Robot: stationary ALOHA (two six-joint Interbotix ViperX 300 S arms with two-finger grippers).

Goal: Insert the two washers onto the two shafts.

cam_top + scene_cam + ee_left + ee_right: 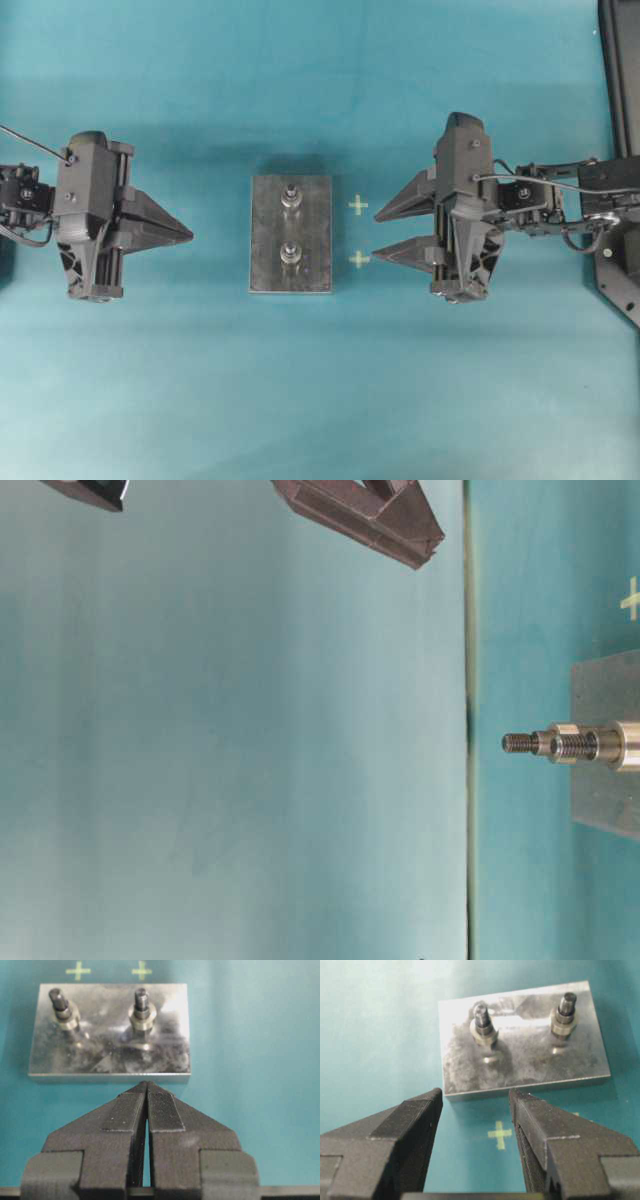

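A grey metal plate lies mid-table with two upright threaded shafts, one farther and one nearer. Each shaft carries a metal collar at its base, and I cannot tell a washer apart from these collars. My left gripper is shut with nothing in it, its tips pointing at the plate's left edge. To the right of the plate my right gripper stands open and empty, apart from the plate. Its fingers hang above the table.
Two pale green crosses are marked on the teal cloth between the plate and my right gripper. One cross lies just beyond each right fingertip. Dark equipment stands along the right edge.
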